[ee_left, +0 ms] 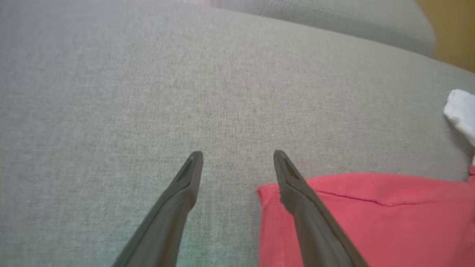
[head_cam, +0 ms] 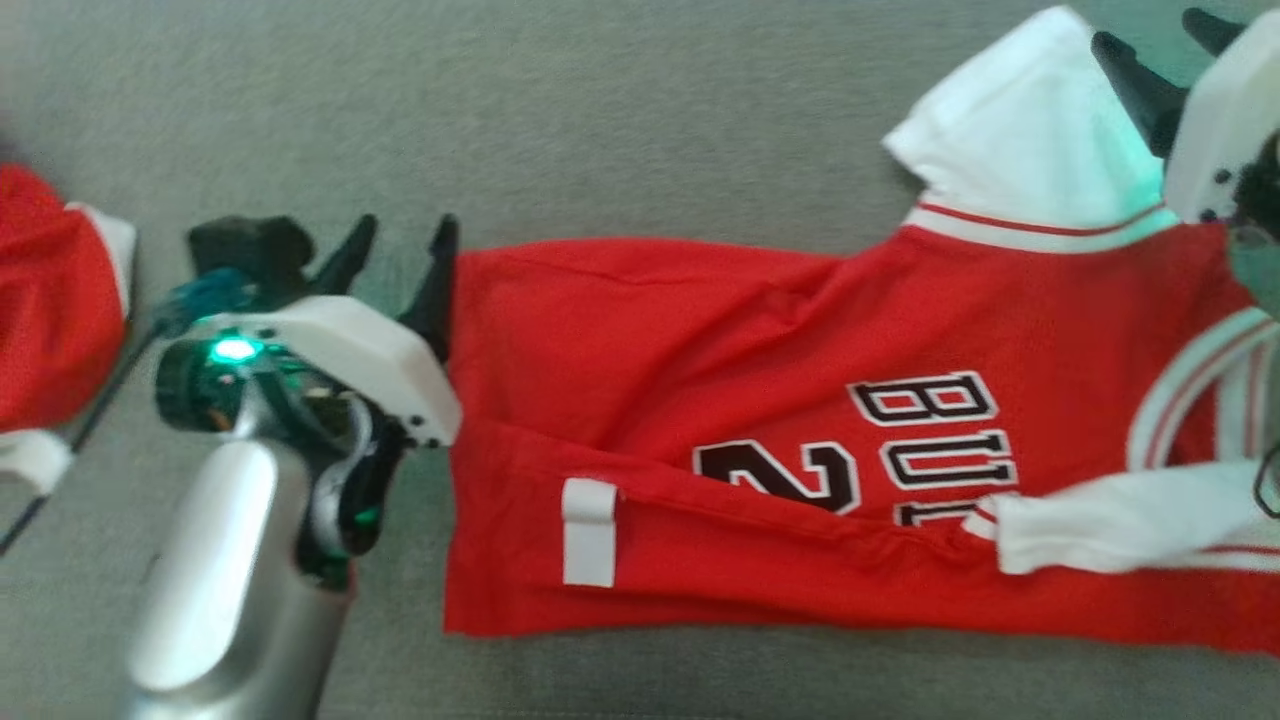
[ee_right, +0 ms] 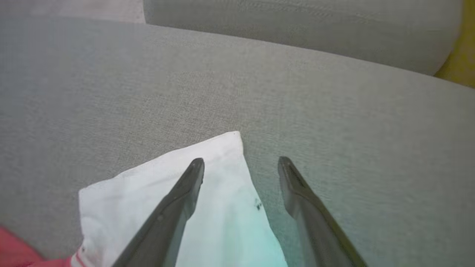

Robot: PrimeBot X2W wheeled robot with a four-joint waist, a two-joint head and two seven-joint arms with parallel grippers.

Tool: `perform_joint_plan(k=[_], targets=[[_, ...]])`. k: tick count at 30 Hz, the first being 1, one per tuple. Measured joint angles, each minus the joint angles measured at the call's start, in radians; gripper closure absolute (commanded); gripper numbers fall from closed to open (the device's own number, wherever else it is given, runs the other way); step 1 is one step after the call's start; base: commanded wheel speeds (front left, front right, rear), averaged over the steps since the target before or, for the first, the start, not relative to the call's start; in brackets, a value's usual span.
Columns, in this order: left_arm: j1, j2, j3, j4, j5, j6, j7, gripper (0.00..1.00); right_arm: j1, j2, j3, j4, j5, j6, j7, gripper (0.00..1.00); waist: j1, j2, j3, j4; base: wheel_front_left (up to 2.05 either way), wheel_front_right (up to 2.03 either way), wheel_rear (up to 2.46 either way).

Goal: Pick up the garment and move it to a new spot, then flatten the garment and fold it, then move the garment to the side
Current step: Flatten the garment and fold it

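Note:
The garment [head_cam: 720,400] is a red jersey with white sleeves and black lettering, lying folded lengthwise on the grey cushion. My left gripper [head_cam: 405,250] stands open at the jersey's left hem corner; one finger lies over the red corner [ee_left: 326,207], with nothing clamped between the two. My right gripper [head_cam: 1160,45] stands open at the far right, above the white sleeve [head_cam: 1020,140]. In the right wrist view the white sleeve [ee_right: 219,207] lies loose under and between the open fingers.
Another red and white garment [head_cam: 50,300] lies at the left edge of the head view. The grey cushion [head_cam: 500,120] stretches behind the jersey, and a second cushion [ee_right: 297,29] rises beyond it. A yellow surface [ee_left: 452,29] shows past the cushion's far corner.

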State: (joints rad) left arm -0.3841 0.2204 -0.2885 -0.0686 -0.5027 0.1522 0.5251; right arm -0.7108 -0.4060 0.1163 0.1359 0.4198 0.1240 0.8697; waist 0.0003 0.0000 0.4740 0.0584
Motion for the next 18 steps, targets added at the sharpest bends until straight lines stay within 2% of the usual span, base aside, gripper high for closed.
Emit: perform_joint_plan(k=[3,7,18], targets=[[-0.027,-0.023,-0.03,0.068,0.01,-0.013,-0.009,0.0,-0.042,0.012,0.029,0.115,-0.026,0.0,-0.036,0.0,0.0001,0.0,0.018,0.034,0.0,0.0,0.0],[-0.031,-0.033,-0.049,0.109,0.01,-0.035,-0.015,0.0,-0.065,0.016,0.066,0.208,-0.037,0.0,-0.07,0.0,-0.0002,0.0,0.031,0.06,0.0,0.0,0.0],[-0.07,-0.03,-0.06,0.142,0.0,-0.057,-0.012,0.0,-0.131,0.012,0.12,0.288,-0.014,0.0,-0.098,0.0,-0.0003,0.0,0.042,0.046,0.0,0.0,0.0]])
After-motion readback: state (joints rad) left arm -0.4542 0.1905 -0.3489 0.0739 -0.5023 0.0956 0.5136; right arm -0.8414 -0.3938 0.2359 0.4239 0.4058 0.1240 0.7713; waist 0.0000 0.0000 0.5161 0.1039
